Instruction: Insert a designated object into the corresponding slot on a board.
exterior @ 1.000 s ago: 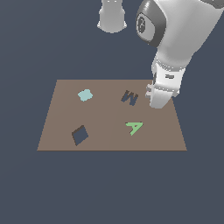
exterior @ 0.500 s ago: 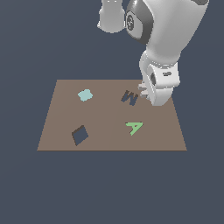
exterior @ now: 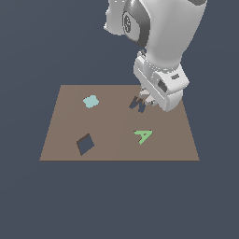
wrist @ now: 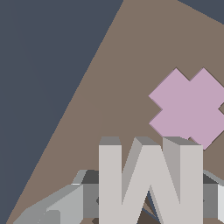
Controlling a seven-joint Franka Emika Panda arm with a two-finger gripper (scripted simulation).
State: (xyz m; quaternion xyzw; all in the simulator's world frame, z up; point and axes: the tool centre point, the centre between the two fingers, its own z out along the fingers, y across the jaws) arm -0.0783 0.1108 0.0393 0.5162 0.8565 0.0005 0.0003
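Observation:
My gripper (wrist: 148,202) is shut on the whitish-grey M block (wrist: 150,175), with a grey finger (wrist: 65,203) on either side of it. In the exterior view the gripper (exterior: 146,101) hangs low over the brown board (exterior: 112,126), right at the dark M-shaped slot (exterior: 137,104). The hand hides most of the block there and covers the slot's edge toward the exterior view's right. I cannot tell whether the block touches the slot.
A flat green letter A (exterior: 144,136) lies on the board nearer the front. A dark diamond recess (exterior: 85,144) is at the exterior view's left front. A pale teal piece (exterior: 91,101) lies at back left. The wrist view shows a pink flower-like piece (wrist: 190,107) beyond the block.
The arm has swung toward the exterior view's left, carrying the block from the board's right side to the M-shaped slot.

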